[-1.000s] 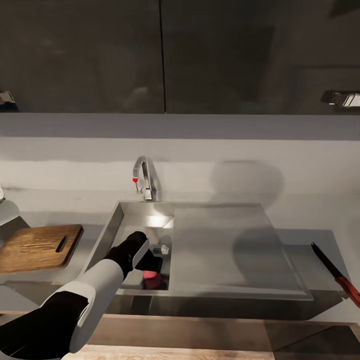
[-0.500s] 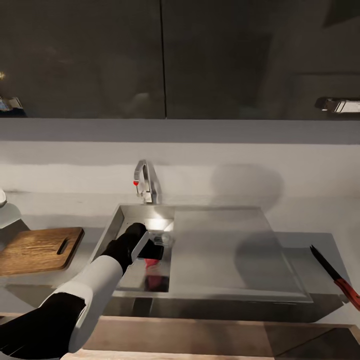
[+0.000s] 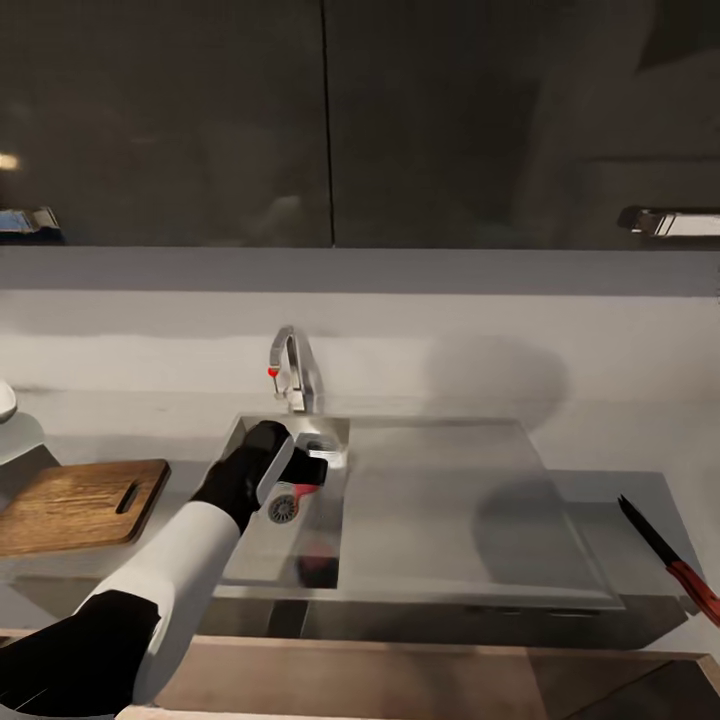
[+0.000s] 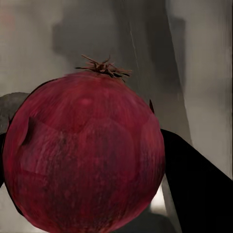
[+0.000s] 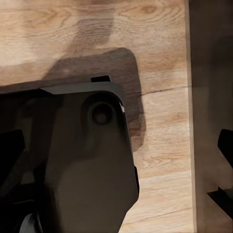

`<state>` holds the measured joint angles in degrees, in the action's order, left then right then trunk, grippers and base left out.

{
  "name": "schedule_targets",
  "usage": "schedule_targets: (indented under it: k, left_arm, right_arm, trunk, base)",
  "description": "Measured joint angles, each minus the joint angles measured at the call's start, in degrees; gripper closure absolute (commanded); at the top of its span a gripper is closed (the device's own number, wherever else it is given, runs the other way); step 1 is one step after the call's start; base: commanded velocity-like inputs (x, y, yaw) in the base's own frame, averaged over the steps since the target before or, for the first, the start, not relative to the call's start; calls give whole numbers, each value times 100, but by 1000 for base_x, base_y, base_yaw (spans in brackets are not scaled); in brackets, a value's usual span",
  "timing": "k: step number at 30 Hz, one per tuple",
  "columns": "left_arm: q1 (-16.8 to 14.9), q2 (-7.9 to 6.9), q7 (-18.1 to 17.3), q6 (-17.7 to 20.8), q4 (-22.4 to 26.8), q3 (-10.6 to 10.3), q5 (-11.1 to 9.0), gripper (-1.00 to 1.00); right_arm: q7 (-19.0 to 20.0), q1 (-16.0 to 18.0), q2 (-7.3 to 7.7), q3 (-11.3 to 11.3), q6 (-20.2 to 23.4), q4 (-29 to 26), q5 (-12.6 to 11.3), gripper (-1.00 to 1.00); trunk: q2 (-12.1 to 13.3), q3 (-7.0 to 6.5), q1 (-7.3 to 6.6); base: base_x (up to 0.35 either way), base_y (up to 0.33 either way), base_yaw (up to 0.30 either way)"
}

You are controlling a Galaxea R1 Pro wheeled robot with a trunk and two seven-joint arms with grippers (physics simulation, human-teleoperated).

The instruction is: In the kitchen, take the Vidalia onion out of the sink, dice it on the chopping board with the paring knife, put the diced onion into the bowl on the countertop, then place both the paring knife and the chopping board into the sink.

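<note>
My left gripper is shut on the Vidalia onion, holding it above the sink basin just in front of the tap. In the left wrist view the dark red onion, with its dry root tuft, sits between the dark fingers. A red reflection of it lies on the basin floor by the drain. The chopping board lies on the countertop left of the sink. At the far right lies the paring knife. My right gripper hangs open over wooden flooring.
The flat drainboard takes the sink's right half. A sliver of white, maybe the bowl, shows at the left edge behind the board. Dark wall cabinets hang above the counter. A dark robot part sits below the right gripper.
My left gripper has risen from the basin floor with the onion and moved back toward the tap. The drain now shows. The head view has shifted slightly.
</note>
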<state>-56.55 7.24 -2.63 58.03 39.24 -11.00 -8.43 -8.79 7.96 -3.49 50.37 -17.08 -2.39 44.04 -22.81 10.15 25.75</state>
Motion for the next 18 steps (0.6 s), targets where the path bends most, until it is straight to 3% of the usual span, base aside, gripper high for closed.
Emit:
schedule_targets:
  k: [12, 18]
  left_arm:
    - [0, -115, 3, 10, 567, -36, 20, 100]
    - [0, -194, 1, 5, 565, -43, 34, 100]
  right_arm:
    - [0, 0, 0, 1, -9, -14, 8, -100]
    - [1, 0, -4, 1, -12, -18, 9, -100]
  trunk:
    - [1, -109, 0]
    - [1, -164, 2]
  base:
    - [-6, 7, 0]
    - [-140, 181, 0]
